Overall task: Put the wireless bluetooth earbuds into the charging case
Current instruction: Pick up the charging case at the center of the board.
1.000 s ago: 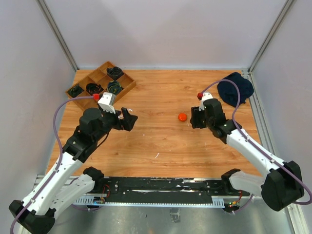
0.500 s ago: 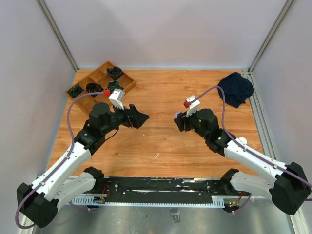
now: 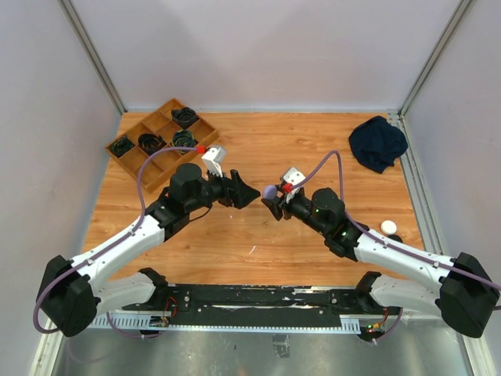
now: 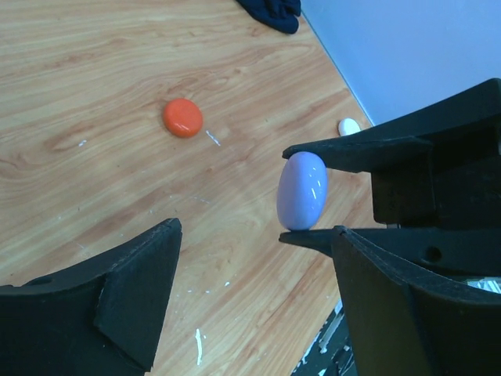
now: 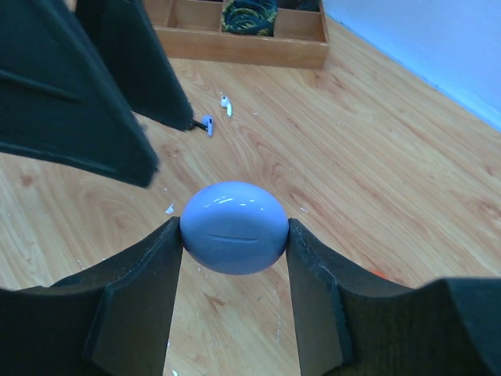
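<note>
Above the table's middle, the right gripper pinches the lavender case end to end. The left gripper, jaws spread, faces it closely. Earbuds lie beyond, toward the tray.

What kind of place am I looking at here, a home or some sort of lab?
Probably a robotics lab test cell: two robot arms bolted to a wooden table, plain panel walls enclosing it, the right fingers gripping a lavender charging case.
</note>
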You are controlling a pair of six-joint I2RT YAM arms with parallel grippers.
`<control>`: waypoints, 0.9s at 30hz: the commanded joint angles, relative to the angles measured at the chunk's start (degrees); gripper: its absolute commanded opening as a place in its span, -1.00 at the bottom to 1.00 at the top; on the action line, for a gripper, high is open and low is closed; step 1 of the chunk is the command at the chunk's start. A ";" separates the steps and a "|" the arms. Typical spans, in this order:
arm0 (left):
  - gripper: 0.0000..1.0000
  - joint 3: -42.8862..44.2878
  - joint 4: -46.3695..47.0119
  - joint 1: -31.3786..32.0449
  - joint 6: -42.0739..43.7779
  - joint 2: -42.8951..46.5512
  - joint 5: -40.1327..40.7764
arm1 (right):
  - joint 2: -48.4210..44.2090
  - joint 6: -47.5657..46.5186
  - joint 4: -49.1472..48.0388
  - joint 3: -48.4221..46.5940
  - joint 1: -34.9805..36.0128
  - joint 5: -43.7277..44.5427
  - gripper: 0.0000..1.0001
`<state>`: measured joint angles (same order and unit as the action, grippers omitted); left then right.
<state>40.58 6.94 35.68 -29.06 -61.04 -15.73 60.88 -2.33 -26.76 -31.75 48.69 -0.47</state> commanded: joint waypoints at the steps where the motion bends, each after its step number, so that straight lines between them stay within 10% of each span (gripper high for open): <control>1: 0.60 2.56 3.53 1.41 -0.18 -1.72 -0.53 | 1.07 -3.07 -5.73 0.41 2.26 -1.15 -0.12; 27: -0.03 4.69 3.60 6.79 2.81 -7.36 1.95 | 2.52 -5.19 -6.15 -0.69 4.14 -0.76 -0.13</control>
<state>42.50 9.78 41.30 -28.32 -67.33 -14.85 63.13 -6.46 -30.22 -31.64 52.05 -1.43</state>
